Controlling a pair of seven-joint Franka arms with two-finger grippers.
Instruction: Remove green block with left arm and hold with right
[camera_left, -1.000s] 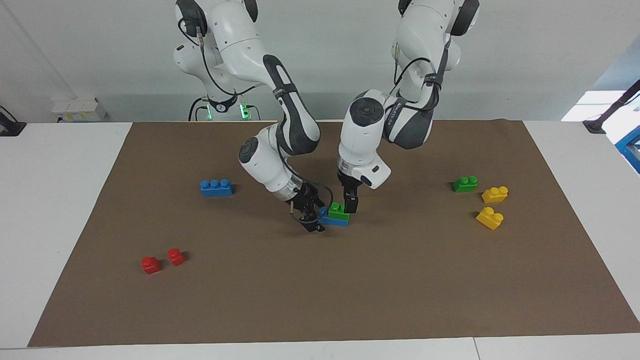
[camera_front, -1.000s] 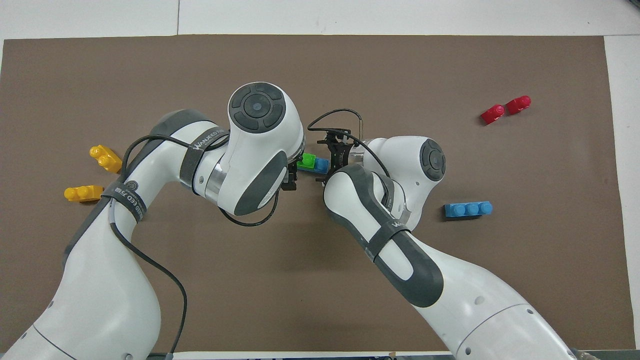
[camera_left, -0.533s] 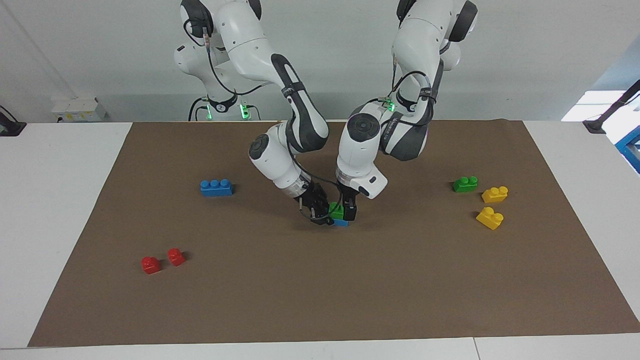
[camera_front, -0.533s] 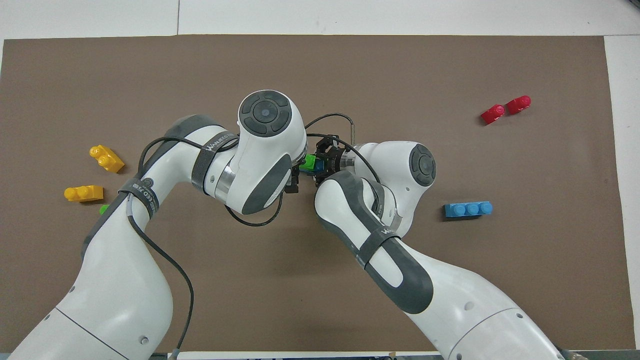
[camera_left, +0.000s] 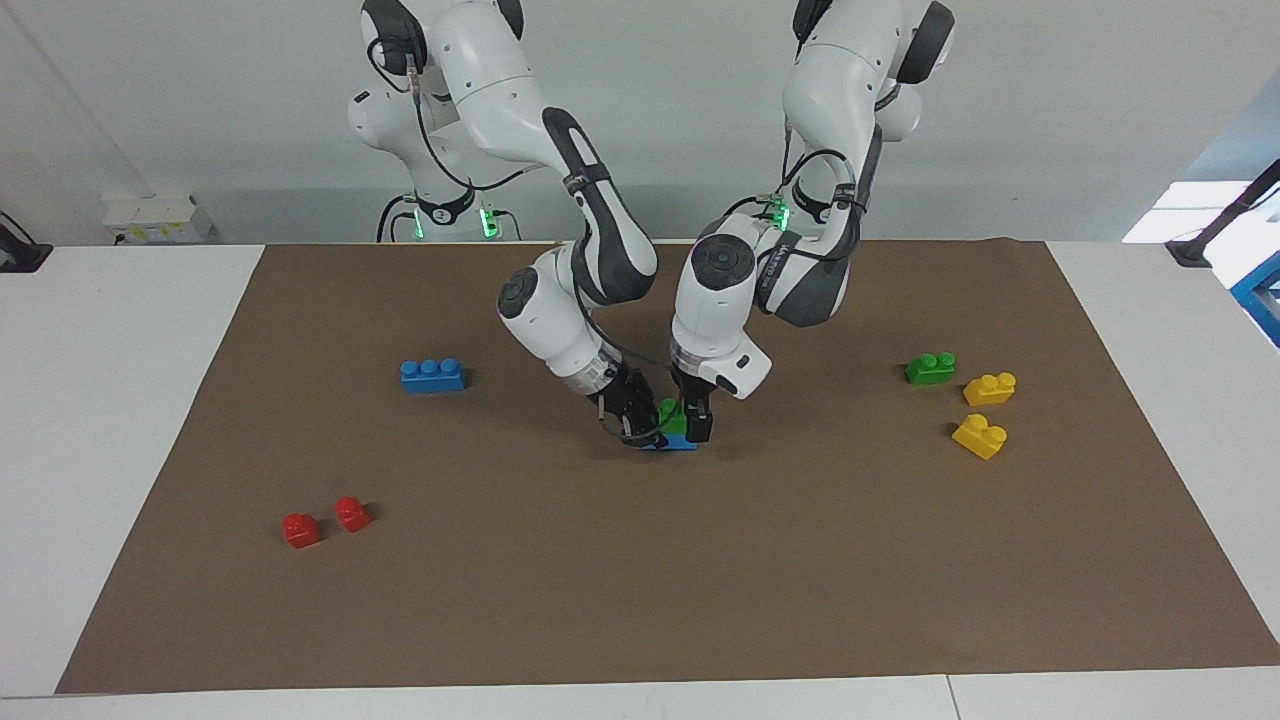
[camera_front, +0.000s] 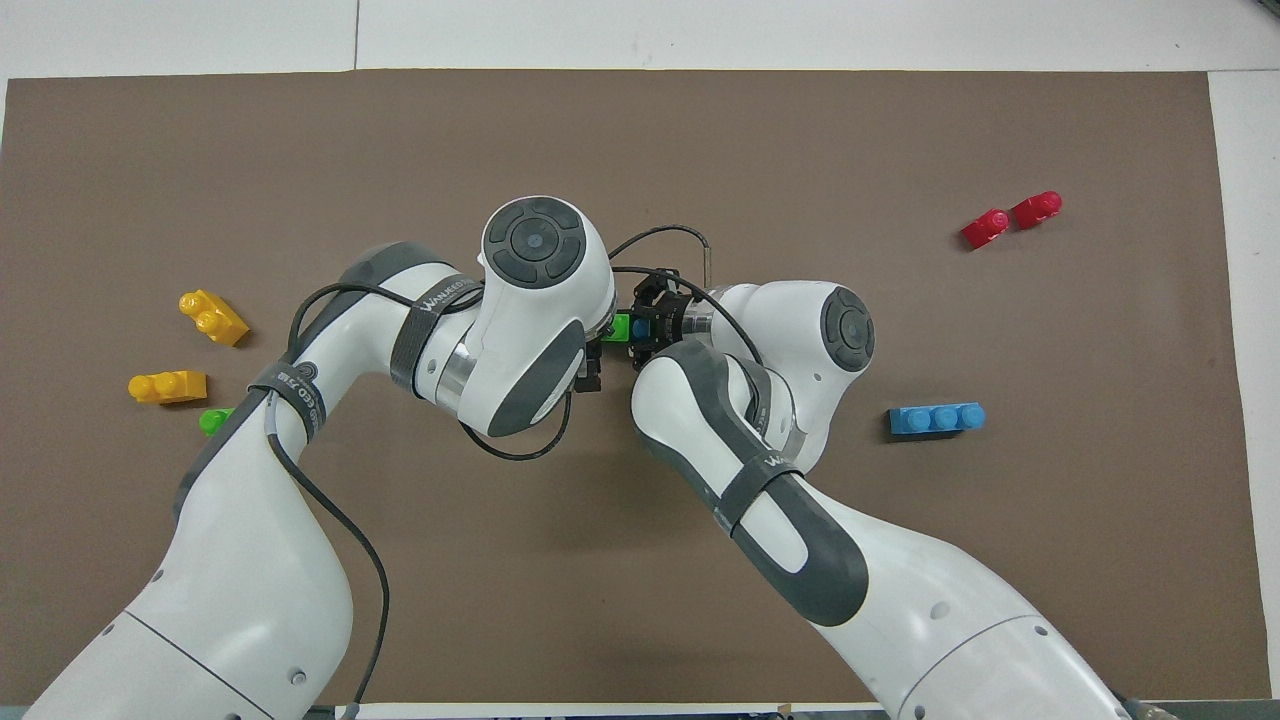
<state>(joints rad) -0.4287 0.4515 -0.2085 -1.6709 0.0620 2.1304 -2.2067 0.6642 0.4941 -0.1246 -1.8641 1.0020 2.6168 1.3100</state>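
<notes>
The green block (camera_left: 672, 414) sits stacked on a blue brick (camera_left: 683, 441) in the middle of the brown mat; in the overhead view only a sliver of the green block (camera_front: 619, 327) and the blue brick (camera_front: 640, 329) shows between the two wrists. My right gripper (camera_left: 638, 424), the one with the wire loop, is shut on the blue brick's end toward the right arm's side. My left gripper (camera_left: 694, 421) points straight down with its fingers open on either side of the green block.
A second green block (camera_left: 930, 368) and two yellow bricks (camera_left: 989, 388) (camera_left: 980, 436) lie toward the left arm's end. A blue three-stud brick (camera_left: 432, 375) and two red blocks (camera_left: 301, 529) (camera_left: 351, 513) lie toward the right arm's end.
My right gripper slid in against the stack and closed on the blue brick. My left gripper shifted slightly toward it, staying open around the green block.
</notes>
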